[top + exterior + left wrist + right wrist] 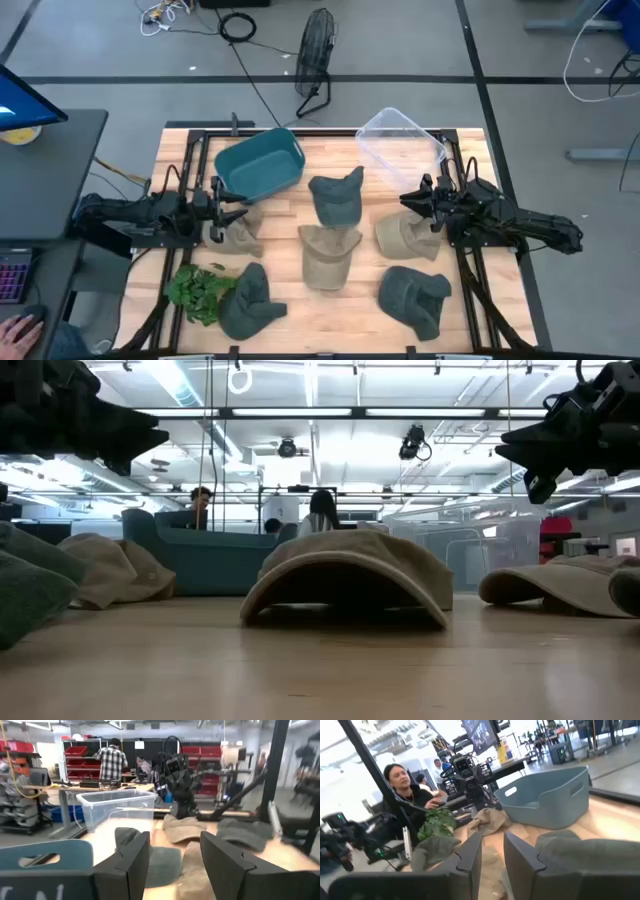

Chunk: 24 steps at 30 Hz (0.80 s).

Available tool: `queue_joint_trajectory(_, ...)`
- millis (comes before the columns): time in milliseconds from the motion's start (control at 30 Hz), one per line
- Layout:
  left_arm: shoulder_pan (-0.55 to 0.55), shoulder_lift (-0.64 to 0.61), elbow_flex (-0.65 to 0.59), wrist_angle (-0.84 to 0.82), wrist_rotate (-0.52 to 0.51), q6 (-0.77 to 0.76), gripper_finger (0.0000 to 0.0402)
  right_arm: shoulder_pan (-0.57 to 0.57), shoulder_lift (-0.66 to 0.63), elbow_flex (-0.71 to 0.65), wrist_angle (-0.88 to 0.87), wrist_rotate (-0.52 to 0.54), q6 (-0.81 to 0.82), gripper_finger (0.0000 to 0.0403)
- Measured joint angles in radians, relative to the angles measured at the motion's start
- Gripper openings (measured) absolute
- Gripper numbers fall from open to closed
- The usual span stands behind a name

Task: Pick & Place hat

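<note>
Inspecting the worktop (300, 170): six soft caps lie scattered near a teal bin (258, 165) and a clear bin (400, 140). Left gripper (222, 205) hovers over a tan hat (236, 236), its fingers (131, 862) parted and holding nothing. Right gripper (420, 198) hovers well above another tan hat (405, 236), fingers (467, 857) slightly apart, empty. Judged light, limp and liable to fold; the stiffer brim or a pinch of crown fabric offers the soundest hold.

Around my wooden bench (290, 215): grey floor (400, 40), a black standing fan (316, 50), long ceiling lights (330, 412).
</note>
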<state>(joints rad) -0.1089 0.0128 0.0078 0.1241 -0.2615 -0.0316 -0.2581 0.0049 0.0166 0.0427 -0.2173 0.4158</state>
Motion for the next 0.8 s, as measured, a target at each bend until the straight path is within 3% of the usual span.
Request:
queue_joint_trajectory(233, 0.000, 0.000, 0.000, 0.050, 0.003, -0.267, 0.0179, 0.000, 0.000, 0.000, 0.000, 0.017, 0.003, 0.0084)
queue_joint_trajectory(567, 0.000, 0.000, 0.000, 0.056, -0.078, -0.377, 0.0179, 0.000, 0.000, 0.000, -0.009, 0.069, -0.027, 0.0084)
queue_joint_trajectory(800, 0.000, 0.000, 0.002, 0.114, -0.094, -0.493, 0.0179, 0.000, 0.001, 0.000, 0.020, 0.095, 0.073, 0.0084)
